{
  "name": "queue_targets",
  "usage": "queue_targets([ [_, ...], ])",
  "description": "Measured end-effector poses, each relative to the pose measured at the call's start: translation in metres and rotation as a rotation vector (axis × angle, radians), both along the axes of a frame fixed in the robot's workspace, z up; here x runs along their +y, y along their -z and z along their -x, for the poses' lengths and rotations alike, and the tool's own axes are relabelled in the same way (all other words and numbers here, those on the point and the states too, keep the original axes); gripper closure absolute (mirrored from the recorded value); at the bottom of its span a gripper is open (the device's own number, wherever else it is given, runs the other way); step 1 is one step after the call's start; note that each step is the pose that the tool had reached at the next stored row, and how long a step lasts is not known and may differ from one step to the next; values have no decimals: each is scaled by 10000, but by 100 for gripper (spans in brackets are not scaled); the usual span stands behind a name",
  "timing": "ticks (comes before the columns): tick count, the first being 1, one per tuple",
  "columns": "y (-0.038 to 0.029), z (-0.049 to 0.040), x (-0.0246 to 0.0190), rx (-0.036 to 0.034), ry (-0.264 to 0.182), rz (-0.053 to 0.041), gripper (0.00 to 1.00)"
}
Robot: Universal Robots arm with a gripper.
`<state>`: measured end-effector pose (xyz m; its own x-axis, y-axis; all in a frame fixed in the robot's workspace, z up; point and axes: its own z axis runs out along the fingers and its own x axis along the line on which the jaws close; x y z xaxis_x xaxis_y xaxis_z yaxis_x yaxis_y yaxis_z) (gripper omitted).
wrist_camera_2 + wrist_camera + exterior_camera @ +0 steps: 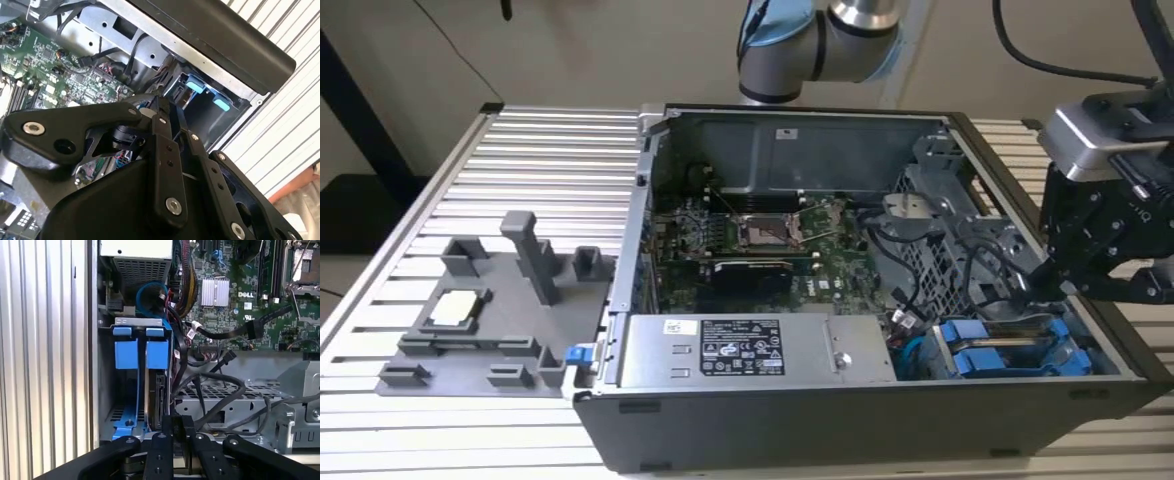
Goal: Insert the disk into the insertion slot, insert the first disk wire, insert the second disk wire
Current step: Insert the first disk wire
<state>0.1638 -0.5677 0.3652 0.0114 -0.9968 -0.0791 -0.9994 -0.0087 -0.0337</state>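
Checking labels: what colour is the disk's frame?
Bright blue; the frame shows best in the first wrist view.

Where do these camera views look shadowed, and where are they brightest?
Exterior view: even light, shade inside the open dark grey computer case. First wrist view: the ribbed silvery table is brightest. Second wrist view: the black gripper looms dark.

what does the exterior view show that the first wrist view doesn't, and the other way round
Exterior view: the grey fixture tray on the slatted table, at that view's left, and the arm beyond the case. First wrist view: the disk seated in the drive cage, black cables beside it. Both: the blue drive frames, the motherboard, the gripper near the cage.
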Motion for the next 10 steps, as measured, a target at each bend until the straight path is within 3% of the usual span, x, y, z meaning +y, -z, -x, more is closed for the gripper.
queue_targets([
  [10, 128, -2, -24, 0, 290, -9, 81],
])
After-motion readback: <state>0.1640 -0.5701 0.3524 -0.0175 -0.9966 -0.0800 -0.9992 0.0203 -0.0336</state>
